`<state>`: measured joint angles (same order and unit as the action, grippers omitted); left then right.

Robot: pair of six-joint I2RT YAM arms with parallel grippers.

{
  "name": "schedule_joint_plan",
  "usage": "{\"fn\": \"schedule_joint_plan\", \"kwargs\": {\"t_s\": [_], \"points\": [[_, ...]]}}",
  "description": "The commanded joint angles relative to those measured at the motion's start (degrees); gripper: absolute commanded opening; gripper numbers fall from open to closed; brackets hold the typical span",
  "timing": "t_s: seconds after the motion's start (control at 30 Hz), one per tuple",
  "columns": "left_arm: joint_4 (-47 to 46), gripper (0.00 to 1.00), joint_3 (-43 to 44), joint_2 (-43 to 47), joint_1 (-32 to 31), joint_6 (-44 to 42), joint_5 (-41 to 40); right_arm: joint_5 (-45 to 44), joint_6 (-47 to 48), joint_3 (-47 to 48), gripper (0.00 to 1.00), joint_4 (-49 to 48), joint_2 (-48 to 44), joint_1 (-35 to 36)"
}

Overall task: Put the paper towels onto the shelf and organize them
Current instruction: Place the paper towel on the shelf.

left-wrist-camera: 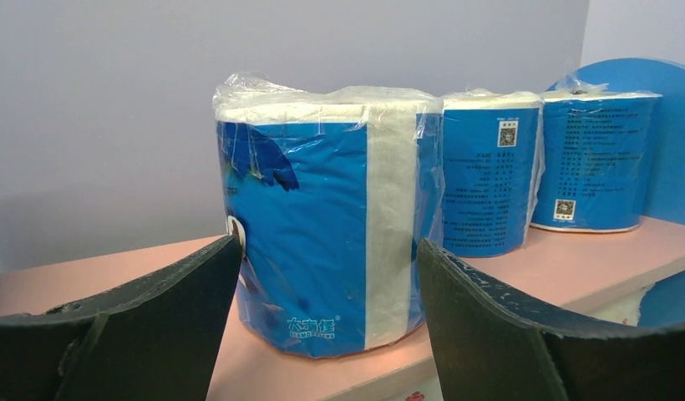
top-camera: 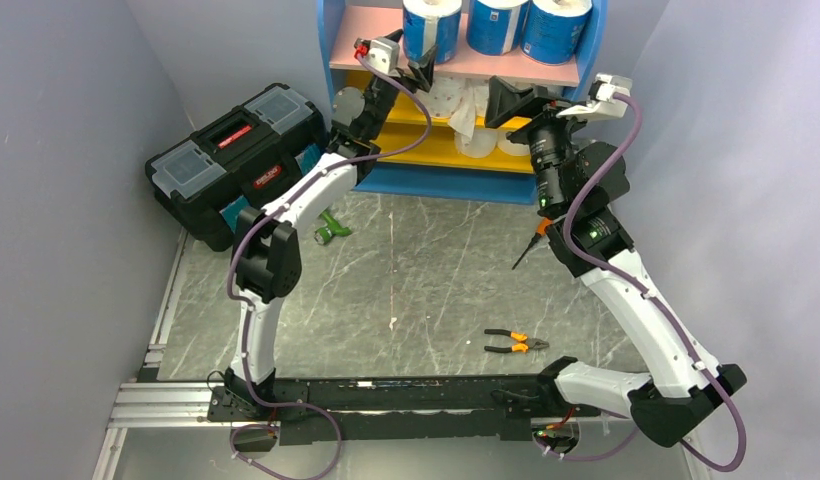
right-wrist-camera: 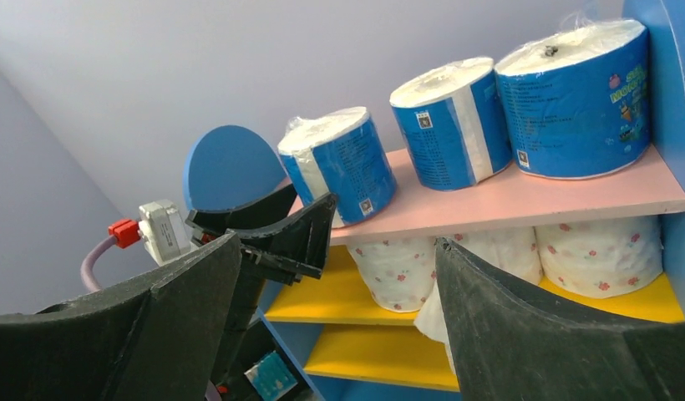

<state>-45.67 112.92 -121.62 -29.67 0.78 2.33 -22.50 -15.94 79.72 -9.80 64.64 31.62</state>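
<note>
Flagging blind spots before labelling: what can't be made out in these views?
- Dotted rolls on the middle yellow board: count unclear; right gripper blocks the top view, its finger covers some in right wrist.
- Bottom yellow board: cut off by finger and frame edge, right wrist.
- Green object, top view: partly under left arm, too small.
- Roll print, left wrist: too small.

Left arm point(top-camera: 286, 205) and right arm point(top-camera: 641, 305) raised, reaching forward.
Left gripper point(top-camera: 422, 66) jaws spread wide; right gripper point(top-camera: 508, 101) jaws spread wide, pointing leftward.
</note>
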Motion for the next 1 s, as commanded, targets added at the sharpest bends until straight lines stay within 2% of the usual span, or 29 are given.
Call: {"fn": "schedule_joint_plan", "kwargs": {"t_s": [0.0,0.37,0.7,0.83,0.97], "points": [[-0.8,0.82,4.2,-2.2,0.8,3.0,2.2,-1.1,1.3,-0.3,0.88,-4.5,-0.4,0.1],[-1.2,0.84,7.8,-5.4,1.1,8.0,7.3,-0.9,1.4,-0.8,0.87,-6.2,0.7,0.1],[-2.0,0.89,8.9,-7.1,0.2,10.1,7.0,-1.4,1.4,-1.4,0.87,-6.1,0.4,0.1],[-6.0,0.94,5.9,-4.9,0.9,10.3,5.8,-1.7,1.1,-1.7,0.87,-6.1,-0.1,0.1],[-6.7,1.00,-0.5,3.1,1.4,7.5,4.4,-1.6,0.2,-2.3,0.88,-6.3,-0.7,0.1]]}}
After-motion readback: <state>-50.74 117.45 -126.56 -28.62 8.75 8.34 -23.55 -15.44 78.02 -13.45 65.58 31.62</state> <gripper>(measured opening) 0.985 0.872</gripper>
